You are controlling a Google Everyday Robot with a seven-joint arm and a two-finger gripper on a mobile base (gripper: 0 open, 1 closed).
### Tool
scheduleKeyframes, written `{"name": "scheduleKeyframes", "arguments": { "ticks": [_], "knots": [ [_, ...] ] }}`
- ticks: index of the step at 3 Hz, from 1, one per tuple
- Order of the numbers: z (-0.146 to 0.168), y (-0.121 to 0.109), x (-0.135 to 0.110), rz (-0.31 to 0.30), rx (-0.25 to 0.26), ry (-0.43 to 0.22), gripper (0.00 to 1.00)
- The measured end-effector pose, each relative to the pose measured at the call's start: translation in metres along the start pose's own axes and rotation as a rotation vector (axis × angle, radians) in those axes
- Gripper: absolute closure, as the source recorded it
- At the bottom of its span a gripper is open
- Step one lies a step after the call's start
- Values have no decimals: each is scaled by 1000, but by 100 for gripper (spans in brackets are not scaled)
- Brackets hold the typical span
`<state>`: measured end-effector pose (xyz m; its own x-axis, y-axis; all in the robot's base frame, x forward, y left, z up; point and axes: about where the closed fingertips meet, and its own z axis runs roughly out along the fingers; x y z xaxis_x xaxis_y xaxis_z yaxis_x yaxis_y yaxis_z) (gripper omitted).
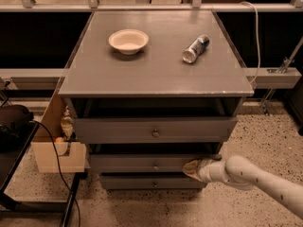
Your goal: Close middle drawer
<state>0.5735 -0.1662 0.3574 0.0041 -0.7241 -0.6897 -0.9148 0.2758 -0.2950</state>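
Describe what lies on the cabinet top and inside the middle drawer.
On the cabinet top: a bowl and a can on its side. The middle drawer has its inside hidden by the drawer above; the gripper is at its front.

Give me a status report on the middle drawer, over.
End effector at middle drawer front, right of its knob. Drawer partly out. Top drawer above also out; nothing seen in the way.
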Motion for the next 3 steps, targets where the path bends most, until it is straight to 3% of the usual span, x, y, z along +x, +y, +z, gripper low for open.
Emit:
{"name": "scheduleKeyframes", "arguments": {
  "ticks": [3],
  "knots": [
    [9, -19, 12, 8, 32, 20, 100]
  ]
}}
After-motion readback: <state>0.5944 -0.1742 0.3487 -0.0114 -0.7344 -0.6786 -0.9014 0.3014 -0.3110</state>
